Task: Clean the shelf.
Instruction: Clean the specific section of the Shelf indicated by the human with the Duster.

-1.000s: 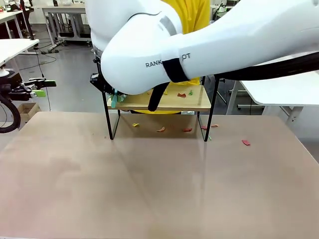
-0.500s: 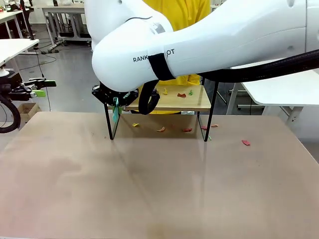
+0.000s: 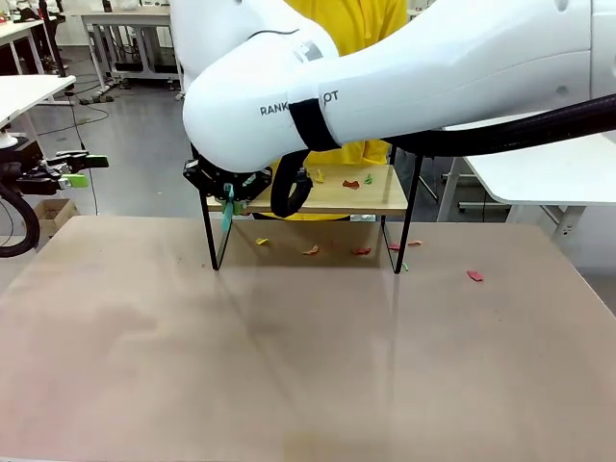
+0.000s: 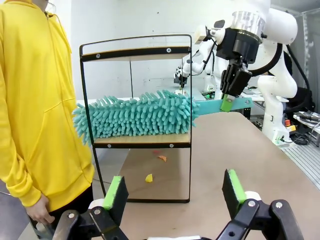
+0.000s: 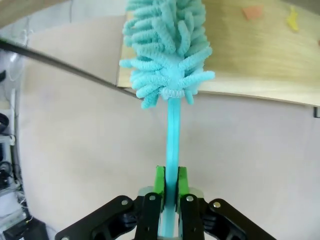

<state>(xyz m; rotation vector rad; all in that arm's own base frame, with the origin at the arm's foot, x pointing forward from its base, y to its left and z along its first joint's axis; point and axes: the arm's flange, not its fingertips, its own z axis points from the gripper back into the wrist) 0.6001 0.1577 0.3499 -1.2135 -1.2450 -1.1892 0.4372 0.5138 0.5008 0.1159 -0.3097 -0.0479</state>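
Right fingers (image 5: pixel 159 180) are clamped on the flat teal handle (image 5: pixel 172 135) of a duster (image 5: pixel 167 45), with a green pad pressed against each side of it. Left fingers (image 4: pixel 114 192) stand wide apart with nothing between them. They hang off the shelf's left end, well apart from it and facing it end-on.

On the bare table (image 3: pixel 289 366) a few small scraps lie under the shelf (image 3: pixel 337 197): a yellow one (image 3: pixel 262 241), an orange one (image 3: pixel 311 250) and a red one (image 3: pixel 361 251). Another red scrap (image 3: pixel 474 275) lies on the table off the shelf's right end.

The shelf itself stands upright toward the table's far edge, with two pale wooden boards in a thin black frame. The duster's shaggy teal head (image 4: pixel 135 117) lies across the lower board (image 4: pixel 142 140) at the shelf's left end. Its tip pokes out past the frame on the side nearest the person. Further right along that board lie a yellow bit (image 3: pixel 319 177), a red bit (image 3: pixel 350 183) and a green bit (image 3: pixel 368 179). The upper board (image 4: pixel 135 52) is seen only edge-on, so its top cannot be judged.

Just behind the shelf stands a person in a yellow hoodie (image 4: pixel 35 100), one hand (image 4: pixel 40 212) hanging low beside the shelf's far side.
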